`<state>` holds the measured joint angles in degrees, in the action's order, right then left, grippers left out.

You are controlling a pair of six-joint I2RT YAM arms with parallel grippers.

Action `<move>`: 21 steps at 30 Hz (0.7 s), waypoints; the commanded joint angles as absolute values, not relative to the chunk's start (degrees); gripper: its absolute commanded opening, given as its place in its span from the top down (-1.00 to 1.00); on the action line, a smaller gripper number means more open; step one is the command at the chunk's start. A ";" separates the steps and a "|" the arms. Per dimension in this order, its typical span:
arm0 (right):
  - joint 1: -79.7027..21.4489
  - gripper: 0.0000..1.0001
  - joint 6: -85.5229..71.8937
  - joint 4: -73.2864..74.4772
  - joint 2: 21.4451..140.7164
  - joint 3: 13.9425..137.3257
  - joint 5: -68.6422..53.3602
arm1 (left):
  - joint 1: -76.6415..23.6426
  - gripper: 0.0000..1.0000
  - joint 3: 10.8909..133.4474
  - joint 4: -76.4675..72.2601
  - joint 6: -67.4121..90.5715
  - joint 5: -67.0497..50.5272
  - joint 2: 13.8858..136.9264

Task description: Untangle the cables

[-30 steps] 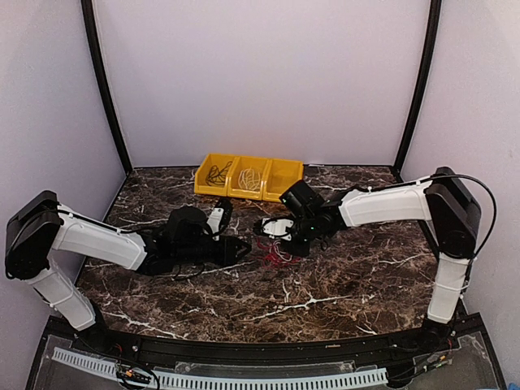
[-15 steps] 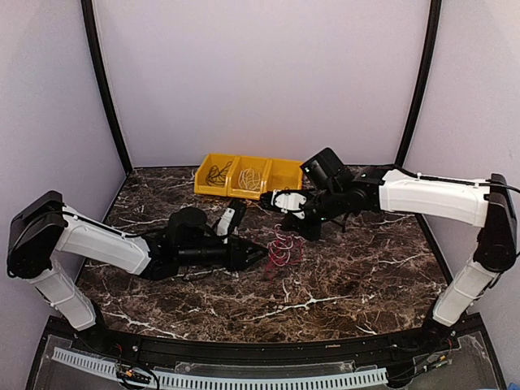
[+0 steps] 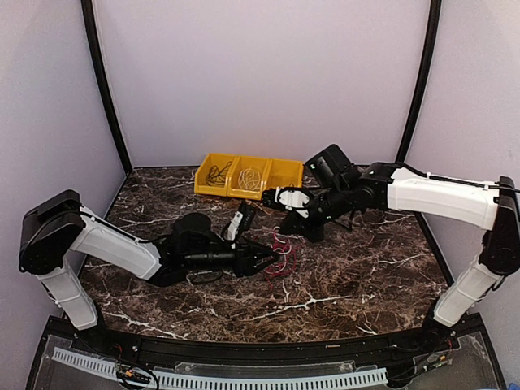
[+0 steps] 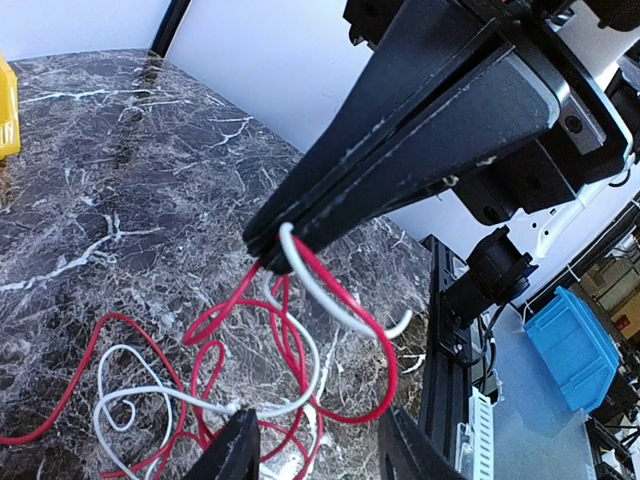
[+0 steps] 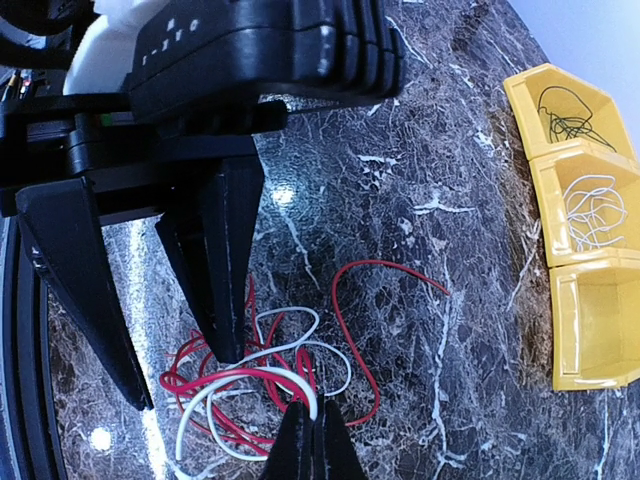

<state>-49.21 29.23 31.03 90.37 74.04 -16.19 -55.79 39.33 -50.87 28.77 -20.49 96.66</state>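
Observation:
The cables [image 3: 279, 253] are a loose tangle of red and white wires on the marble table [image 3: 349, 276]. My right gripper [image 5: 311, 420] is shut on a red and a white strand, holding them above the table while the rest of the cables [image 5: 256, 373] lie below. In the left wrist view the right gripper [image 4: 272, 246] pinches those strands and red and white loops [image 4: 389, 365] dangle from it. My left gripper [image 4: 318, 450] is open just short of the hanging loops, with nothing between its fingers. From above, the left gripper [image 3: 270, 262] reaches in from the left and the right gripper [image 3: 286, 232] from the right.
A yellow three-compartment bin [image 3: 248, 176] stands at the back of the table. In the right wrist view the bin [image 5: 560, 290] holds black wires in one compartment and white wires in the middle one. One red strand [image 5: 345, 330] trails out alone.
My right gripper has lifted away from the table with the strands in it. My left arm has reached further right, up to the bundle, and its jaws have spread slightly.

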 commanded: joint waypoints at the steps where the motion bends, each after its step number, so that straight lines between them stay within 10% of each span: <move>1: -48.87 1.00 29.52 30.97 86.79 72.70 -17.75 | -55.92 0.17 40.17 -47.91 24.62 -21.21 93.56; 21: -48.77 1.00 32.89 31.75 82.86 69.58 -21.70 | -55.81 0.18 47.12 -28.86 7.45 -14.63 95.95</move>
<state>-49.10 32.53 32.25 84.18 69.82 -20.45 -55.79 44.99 -28.60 8.14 -15.55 94.00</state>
